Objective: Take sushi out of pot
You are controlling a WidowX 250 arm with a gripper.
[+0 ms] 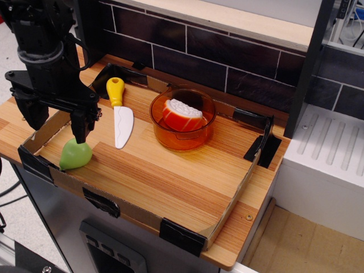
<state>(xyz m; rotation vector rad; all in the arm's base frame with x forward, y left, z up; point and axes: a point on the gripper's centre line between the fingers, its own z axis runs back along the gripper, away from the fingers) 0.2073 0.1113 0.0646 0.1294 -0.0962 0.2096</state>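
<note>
The sushi (181, 114), orange-red with a white bumpy rice face, lies tilted inside the translucent orange pot (182, 138), which stands near the back middle of the wooden tray. My gripper (56, 120) hangs at the far left, over the tray's left edge, well apart from the pot. Its two black fingers (79, 125) are spread wide and hold nothing. One finger's tip sits just above the green pear-shaped toy (75, 154).
A toy knife (120, 116) with a yellow handle and white blade lies between the gripper and the pot. The low cardboard tray wall (239, 193) with black taped corners rims the wooden board. A dark tiled wall stands behind; a white drainer (333, 148) is at the right.
</note>
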